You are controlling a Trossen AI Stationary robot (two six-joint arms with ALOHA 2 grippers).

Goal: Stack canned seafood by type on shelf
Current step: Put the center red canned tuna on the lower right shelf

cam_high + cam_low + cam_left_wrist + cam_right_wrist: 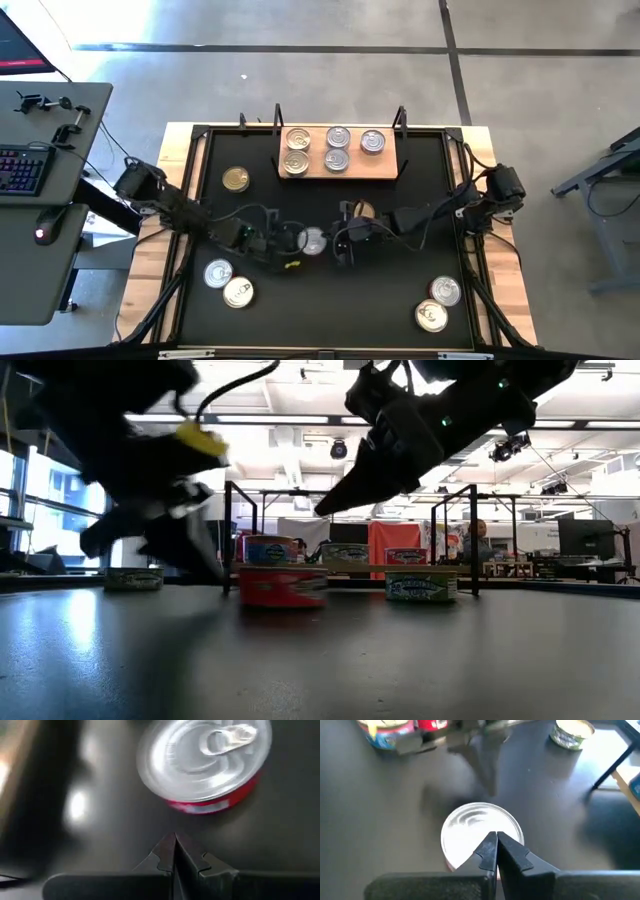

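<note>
A red-walled, silver-lidded tin stands on the black mat between my two grippers. My left gripper is shut, its tips just short of the tin's side. My right gripper is shut and hangs slanted above the tin's lid; in the low view its tip is well clear of the tin. The wooden shelf near the far edge carries several silver-lidded tins.
A gold-lidded tin sits on the mat's far left. Two tins lie near left, two more near right. Another gold tin shows beside the right arm. The shelf's black posts stand upright.
</note>
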